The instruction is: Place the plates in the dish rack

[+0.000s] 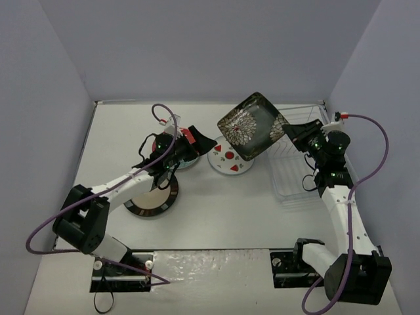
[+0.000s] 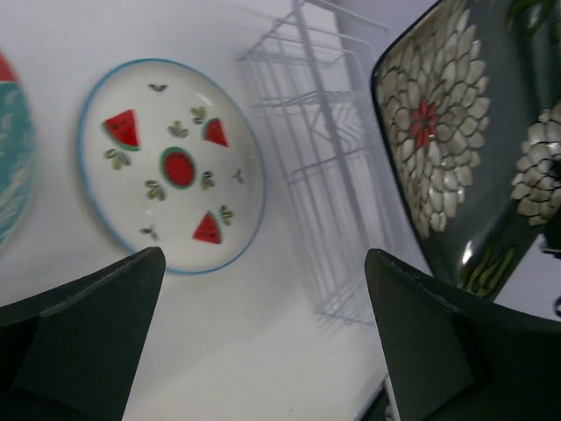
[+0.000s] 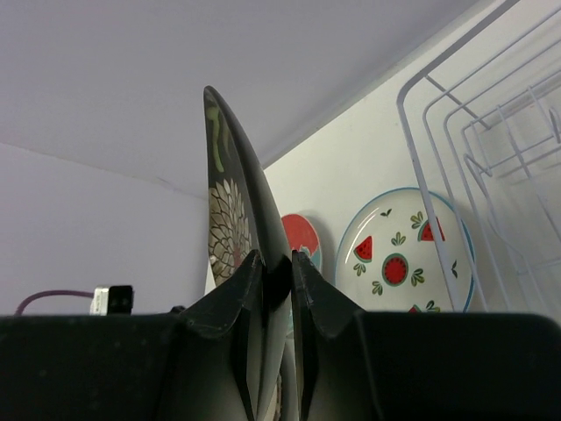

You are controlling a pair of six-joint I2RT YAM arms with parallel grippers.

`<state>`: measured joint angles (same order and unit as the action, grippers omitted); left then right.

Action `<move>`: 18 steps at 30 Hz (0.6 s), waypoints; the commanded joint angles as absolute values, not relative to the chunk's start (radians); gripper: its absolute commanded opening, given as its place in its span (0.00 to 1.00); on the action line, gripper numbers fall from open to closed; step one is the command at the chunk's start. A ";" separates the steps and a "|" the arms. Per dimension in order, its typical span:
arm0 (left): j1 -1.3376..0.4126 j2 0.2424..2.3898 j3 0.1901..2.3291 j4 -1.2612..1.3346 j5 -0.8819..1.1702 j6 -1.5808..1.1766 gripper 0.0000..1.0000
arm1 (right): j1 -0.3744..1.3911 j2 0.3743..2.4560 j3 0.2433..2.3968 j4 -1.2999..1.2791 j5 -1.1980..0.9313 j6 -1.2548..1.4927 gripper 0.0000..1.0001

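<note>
My right gripper [image 1: 289, 134] is shut on the rim of the square black plate [image 1: 252, 126] with white flowers and holds it tilted in the air, left of the dish rack [image 1: 298, 172]. In the right wrist view the plate [image 3: 235, 197] stands edge-on between my fingers [image 3: 276, 267]. The watermelon plate [image 1: 230, 159] lies flat on the table below it. My left gripper [image 1: 202, 143] is open with nothing in it, hovering over the red-and-teal plate [image 1: 182, 159]. The black-rimmed beige plate [image 1: 152, 198] lies partly under my left arm.
The wire rack [image 2: 324, 158] holds no plates and stands by the right wall. White walls close in the table on three sides. The arm bases sit at the near edge.
</note>
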<state>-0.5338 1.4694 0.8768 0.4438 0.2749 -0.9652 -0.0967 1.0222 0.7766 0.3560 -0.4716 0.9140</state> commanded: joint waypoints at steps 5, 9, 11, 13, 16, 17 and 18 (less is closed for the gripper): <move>-0.589 1.612 0.981 1.011 0.417 -1.149 0.97 | -0.082 0.980 0.778 0.617 -0.524 1.028 0.00; -0.595 1.598 0.948 1.052 0.377 -1.139 0.97 | -0.072 0.980 0.775 0.643 -0.530 1.043 0.00; -0.599 1.600 0.959 1.029 0.360 -1.125 0.97 | -0.059 0.977 0.767 0.649 -0.534 1.056 0.00; -0.607 1.617 0.977 1.031 0.360 -1.124 0.97 | -0.043 0.974 0.763 0.644 -0.530 1.059 0.00; -0.618 1.661 0.992 1.059 0.350 -1.128 0.97 | -0.025 0.977 0.752 0.657 -0.532 1.074 0.00; -0.618 1.664 0.994 1.074 0.350 -1.135 0.96 | -0.017 0.978 0.751 0.658 -0.531 1.074 0.00; -0.620 1.682 1.001 1.102 0.355 -1.145 0.87 | -0.002 0.984 0.745 0.659 -0.530 1.076 0.00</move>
<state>-0.6075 1.6649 0.9278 0.9290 0.3637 -1.1210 -0.0382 1.0209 0.7223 0.4047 -0.4883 0.9788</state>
